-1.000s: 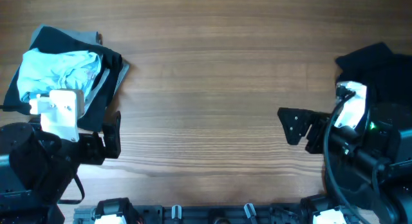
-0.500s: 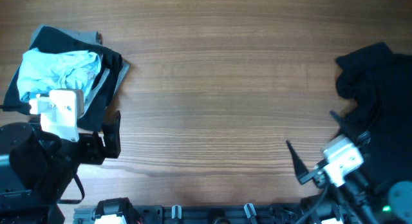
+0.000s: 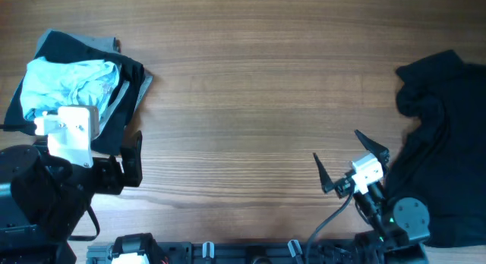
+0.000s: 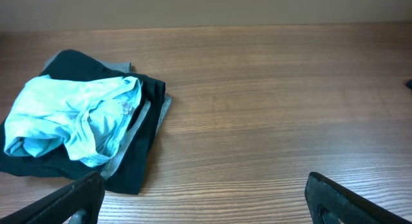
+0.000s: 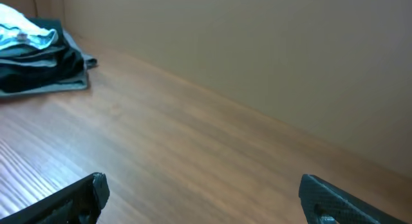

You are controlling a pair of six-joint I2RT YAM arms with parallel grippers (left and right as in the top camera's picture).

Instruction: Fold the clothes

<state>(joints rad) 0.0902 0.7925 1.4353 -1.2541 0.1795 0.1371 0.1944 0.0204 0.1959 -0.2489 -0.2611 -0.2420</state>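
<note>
Right arm [image 3: 367, 171] pulled back, jaws spread wide, holding nothing

Right wrist view, contents:

- Right gripper [image 5: 203, 185]: two dark fingertips only, at the lower left and lower right corners, spread wide with nothing between them.
- Wooden table [image 5: 193, 140]: bare grain running away towards the far edge.
- Light-blue T-shirt [image 5: 22, 31]: crumpled, upper left corner (partly cut off by the frame).
- Dark garments [image 5: 38, 66]: stacked directly beneath the T-shirt.
- Wall [image 5: 257, 56]: plain beige, behind the table.
</note>
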